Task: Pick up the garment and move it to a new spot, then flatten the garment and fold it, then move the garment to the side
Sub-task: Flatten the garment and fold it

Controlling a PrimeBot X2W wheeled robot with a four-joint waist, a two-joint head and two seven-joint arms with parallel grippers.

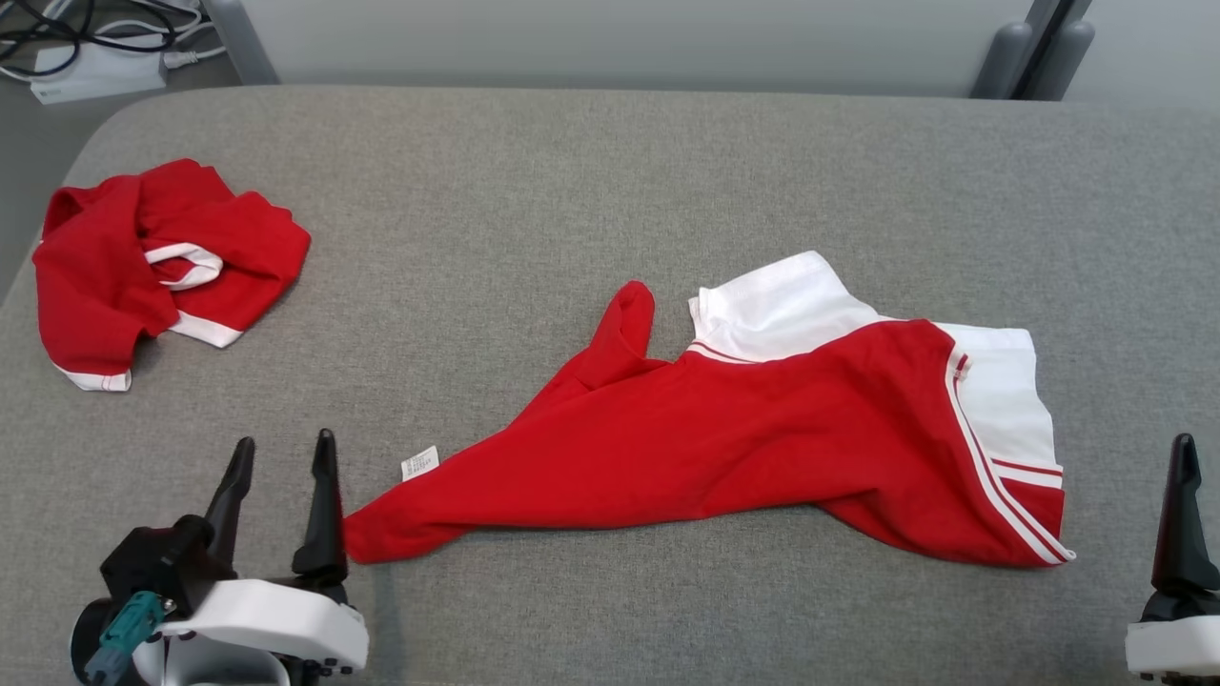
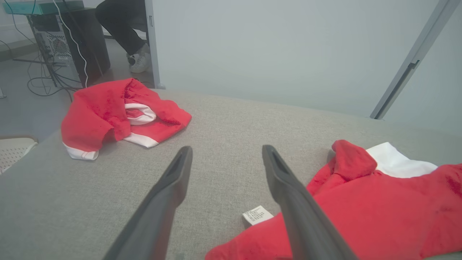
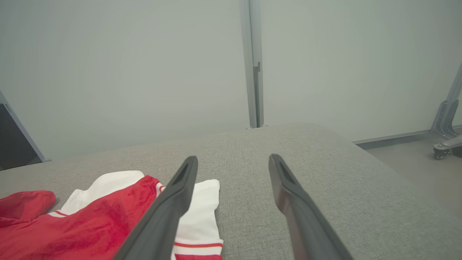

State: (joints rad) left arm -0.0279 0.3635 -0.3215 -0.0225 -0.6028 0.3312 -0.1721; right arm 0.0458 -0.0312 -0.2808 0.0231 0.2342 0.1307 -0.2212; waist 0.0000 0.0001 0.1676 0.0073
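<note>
A red garment [image 1: 724, 448] with white panels and striped trim lies spread but rumpled across the middle and right of the grey table [image 1: 572, 191]. Its white label [image 1: 419, 463] sticks out near its left corner. My left gripper [image 1: 286, 439] stands open at the lower left, its right finger just beside that red corner, nothing between its fingers. The left wrist view has the open left gripper [image 2: 227, 148] with the label and the garment's end visible beyond the gap between its fingers, the rest of the garment to its right. My right gripper [image 3: 233, 158] is open and empty, right of the garment [image 3: 90, 224]; one right finger [image 1: 1182, 505] stands at the head view's right edge.
A second red and white garment [image 1: 162, 267] lies crumpled at the table's far left, as the left wrist view also gives it [image 2: 115, 119]. Cables and a power strip [image 1: 86, 67] lie on the floor beyond the table's far left corner. A person's shoe [image 2: 139, 61] and a computer tower [image 2: 68, 47] stand beyond it.
</note>
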